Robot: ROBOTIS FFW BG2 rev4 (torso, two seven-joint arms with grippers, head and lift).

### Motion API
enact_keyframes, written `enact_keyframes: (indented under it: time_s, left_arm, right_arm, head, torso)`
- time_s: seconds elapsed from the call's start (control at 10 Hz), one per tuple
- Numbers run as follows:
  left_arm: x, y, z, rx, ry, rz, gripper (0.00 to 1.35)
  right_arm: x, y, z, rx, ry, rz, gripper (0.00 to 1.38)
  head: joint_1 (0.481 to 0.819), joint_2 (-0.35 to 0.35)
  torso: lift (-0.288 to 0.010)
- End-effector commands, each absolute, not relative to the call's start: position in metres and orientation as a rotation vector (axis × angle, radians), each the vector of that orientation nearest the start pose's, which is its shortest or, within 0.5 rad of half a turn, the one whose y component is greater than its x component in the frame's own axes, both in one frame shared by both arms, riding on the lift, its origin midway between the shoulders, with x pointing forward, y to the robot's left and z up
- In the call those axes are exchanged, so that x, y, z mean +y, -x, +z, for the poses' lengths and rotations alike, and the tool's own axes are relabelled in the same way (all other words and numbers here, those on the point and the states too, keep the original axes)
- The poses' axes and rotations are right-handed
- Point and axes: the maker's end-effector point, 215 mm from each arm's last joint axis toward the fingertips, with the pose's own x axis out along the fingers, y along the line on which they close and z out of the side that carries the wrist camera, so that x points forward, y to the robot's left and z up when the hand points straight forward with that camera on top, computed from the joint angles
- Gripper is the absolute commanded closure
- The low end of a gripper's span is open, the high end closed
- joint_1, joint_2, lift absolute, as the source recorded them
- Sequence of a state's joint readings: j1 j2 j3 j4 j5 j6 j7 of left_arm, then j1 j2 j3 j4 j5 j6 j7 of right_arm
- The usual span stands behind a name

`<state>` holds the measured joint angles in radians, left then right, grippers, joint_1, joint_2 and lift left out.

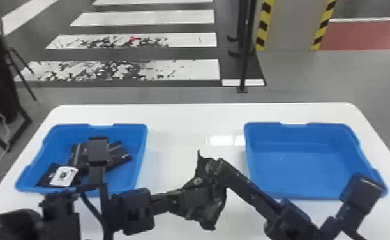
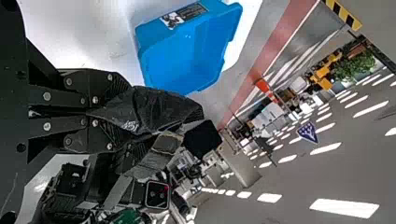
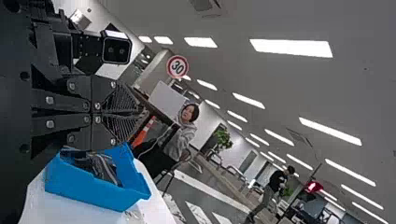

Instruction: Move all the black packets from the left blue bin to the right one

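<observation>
Left arm extends along the near side of the left blue bin point(image 1: 64, 131); its gripper point(image 1: 200, 194), right of that bin, has fingers clenched on a black packet point(image 1: 214, 209). Right arm slants inward from farther right, its gripper point(image 1: 215, 166) beside the packet, fingers pressed together. More black packets point(image 1: 117, 154) lie inside the left blue bin.

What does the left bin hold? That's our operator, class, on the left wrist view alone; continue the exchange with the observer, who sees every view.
Observer: The left bin holds several black packets.
Operator: Anything marking one out?
Observer: Yes, a white label on one.
Operator: My left gripper has a packet. Where is that, side to side?
Observer: In the head view, between the left bin and the right bin.
</observation>
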<state>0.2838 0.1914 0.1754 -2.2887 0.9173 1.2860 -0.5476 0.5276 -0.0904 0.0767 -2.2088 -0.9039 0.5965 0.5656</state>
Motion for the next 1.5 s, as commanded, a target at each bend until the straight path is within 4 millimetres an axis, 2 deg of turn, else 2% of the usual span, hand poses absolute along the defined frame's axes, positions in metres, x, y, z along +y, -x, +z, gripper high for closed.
enact_keyframes:
  time_s: [0.0, 0.1, 0.2, 0.3, 0.4, 0.6, 0.8, 0.9, 1.1, 1.3, 1.4]
  left_arm:
    - [0.056, -0.333, -0.307, 0.670, 0.667, -1.017, 1.20]
    - [0.056, -0.335, -0.305, 0.651, 0.678, -1.012, 1.19]
    - [0.056, -0.339, -0.298, 0.616, 0.702, -1.004, 0.91]
    - [0.056, -0.341, -0.293, 0.584, 0.727, -0.998, 0.36]
    - [0.054, -0.339, -0.290, 0.574, 0.748, -1.005, 0.04]
    - [0.050, -0.327, -0.282, 0.553, 0.792, -1.026, 0.20]
    - [0.056, -0.317, -0.275, 0.533, 0.794, -1.009, 0.23]
    - [0.059, -0.316, -0.269, 0.516, 0.790, -1.004, 0.23]
    - [0.066, -0.316, -0.270, 0.510, 0.797, -0.987, 0.23]
    - [0.070, -0.313, -0.272, 0.513, 0.808, -0.976, 0.23]
    - [0.072, -0.314, -0.274, 0.515, 0.808, -0.964, 0.23]
  right_arm:
    - [-0.009, -0.339, -0.286, 0.285, -0.936, 0.921, 1.28]
    - [-0.012, -0.341, -0.290, 0.285, -0.917, 0.910, 1.28]
    - [-0.018, -0.347, -0.292, 0.278, -0.885, 0.895, 1.28]
    - [-0.028, -0.358, -0.290, 0.259, -0.855, 0.881, 1.28]
    - [-0.040, -0.370, -0.290, 0.242, -0.824, 0.863, 1.28]
    - [-0.071, -0.398, -0.296, 0.221, -0.756, 0.805, 1.28]
    - [-0.110, -0.440, -0.314, 0.215, -0.676, 0.717, 1.28]
    - [-0.138, -0.465, -0.325, 0.213, -0.629, 0.655, 1.28]
    - [-0.207, -0.511, -0.351, 0.205, -0.540, 0.502, 1.28]
    - [-0.259, -0.536, -0.366, 0.211, -0.502, 0.386, 1.28]
    - [-0.270, -0.542, -0.384, 0.248, -0.523, 0.357, 1.28]
  head:
    - [0.695, 0.079]
    - [0.695, 0.082]
    - [0.695, 0.082]
    - [0.695, 0.078]
    - [0.695, 0.064]
    - [0.695, 0.016]
    - [0.695, -0.034]
    - [0.695, -0.064]
    - [0.695, -0.129]
    - [0.695, -0.192]
    - [0.695, -0.229]
  torso:
    - [-0.154]
    - [-0.154]
    - [-0.154]
    - [-0.154]
    - [-0.154]
    - [-0.154]
    - [-0.154]
    - [-0.154]
    - [-0.154]
    - [-0.154]
    - [-0.154]
